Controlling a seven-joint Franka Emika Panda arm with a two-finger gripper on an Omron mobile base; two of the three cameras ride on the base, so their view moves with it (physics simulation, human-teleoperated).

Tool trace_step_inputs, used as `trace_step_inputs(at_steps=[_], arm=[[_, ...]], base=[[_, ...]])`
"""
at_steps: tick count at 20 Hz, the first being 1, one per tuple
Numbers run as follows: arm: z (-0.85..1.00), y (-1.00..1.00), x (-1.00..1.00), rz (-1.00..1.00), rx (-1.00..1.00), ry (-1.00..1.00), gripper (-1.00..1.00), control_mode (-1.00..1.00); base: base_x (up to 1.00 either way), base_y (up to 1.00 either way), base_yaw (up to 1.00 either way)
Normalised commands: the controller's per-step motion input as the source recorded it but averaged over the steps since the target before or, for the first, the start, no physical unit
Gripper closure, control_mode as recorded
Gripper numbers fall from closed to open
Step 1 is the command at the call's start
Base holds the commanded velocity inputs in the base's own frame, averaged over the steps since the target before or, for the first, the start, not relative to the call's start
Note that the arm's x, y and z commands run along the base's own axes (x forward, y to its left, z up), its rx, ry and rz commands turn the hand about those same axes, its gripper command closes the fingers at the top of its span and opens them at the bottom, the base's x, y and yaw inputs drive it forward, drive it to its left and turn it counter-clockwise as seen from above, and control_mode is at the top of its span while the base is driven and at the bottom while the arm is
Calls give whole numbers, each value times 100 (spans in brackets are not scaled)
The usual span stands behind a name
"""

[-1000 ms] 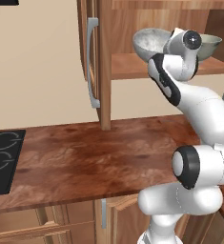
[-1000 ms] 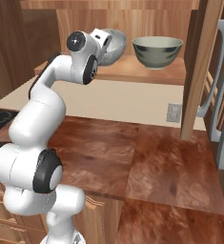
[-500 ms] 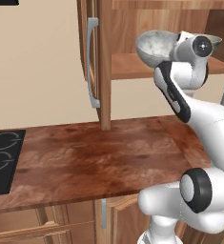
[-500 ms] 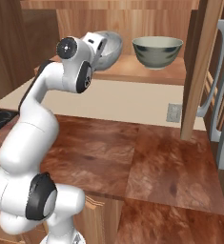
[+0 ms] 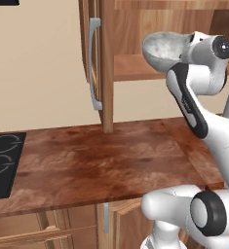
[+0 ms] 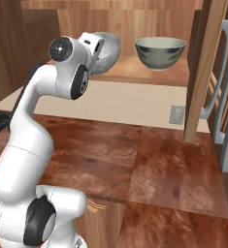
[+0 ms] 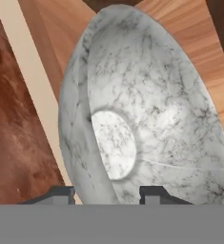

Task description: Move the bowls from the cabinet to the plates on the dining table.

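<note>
My gripper (image 5: pixel 186 47) (image 6: pixel 98 44) (image 7: pixel 106 192) is shut on the rim of the pale grey-white speckled bowl (image 5: pixel 163 49) (image 6: pixel 108 47) (image 7: pixel 147 114). It holds the bowl tipped on its side, just above the front of the open cabinet's shelf (image 5: pixel 130 66) (image 6: pixel 130 72). The grey-green bowl (image 6: pixel 160 52) stands upright on the same shelf, to the right. The cabinet door (image 5: pixel 94 63) (image 6: pixel 208 72) is swung wide open. The plates and the dining table are out of view.
Below the cabinet runs a reddish-brown wooden counter (image 5: pixel 101 163) (image 6: pixel 135 160) with a black stovetop (image 5: pixel 1 163) at its left. A wall socket (image 6: pixel 176 115) sits under the shelf. Grey bar handles (image 6: pixel 221 97) stand at the right.
The arm's upper links have swung outward and the wrist has turned. The speckled bowl stays in the grip and has tilted a little more.
</note>
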Motion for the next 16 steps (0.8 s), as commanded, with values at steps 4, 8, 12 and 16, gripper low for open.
trace_step_inputs(at_steps=[4, 8, 12, 16], arm=[[0, 0, -41, 7, 1, 10, 100, -100], [0, 0, -55, 8, 4, 9, 100, -100], [-3, 0, -56, 9, 1, 9, 100, -100], [-33, 5, -41, 9, 0, 9, 100, -100]], base=[[0, 0, 0], [0, 0, 0], [0, 0, 0], [0, 0, 0]])
